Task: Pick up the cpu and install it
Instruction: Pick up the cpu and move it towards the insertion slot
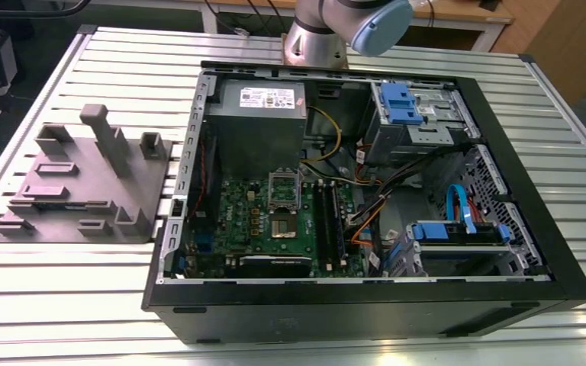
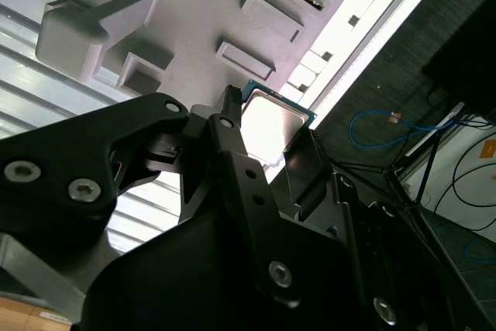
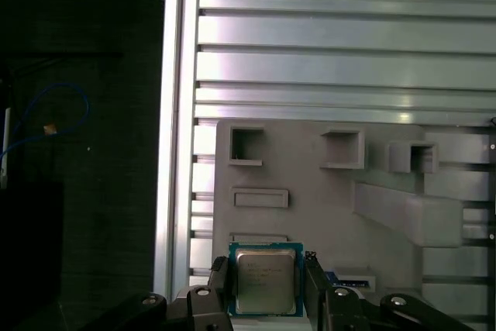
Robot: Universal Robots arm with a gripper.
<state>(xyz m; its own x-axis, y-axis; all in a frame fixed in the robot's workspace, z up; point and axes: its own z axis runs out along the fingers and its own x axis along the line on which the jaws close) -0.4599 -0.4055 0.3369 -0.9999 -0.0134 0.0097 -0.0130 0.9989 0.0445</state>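
The gripper (image 3: pixel 267 267) hangs high over the grey fixture tray (image 3: pixel 318 218), its fingers pinched against opposite edges of the cpu (image 3: pixel 266 284). The cpu's silver lid bears faint print and faces the wrist.

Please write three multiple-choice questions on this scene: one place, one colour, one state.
1. In the exterior view, on which side of the computer case does the grey fixture stand?
A) left B) right C) inside it
2. The top of the cpu is:
A) red B) silver-grey C) yellow
3. The gripper is:
A) wide open B) shut on the cpu C) shut on nothing
Answers: A, the fixture is at the case's left there; B, the metal lid shines silver-grey; B, the jaws clamp the cpu's edges in both wrist views.
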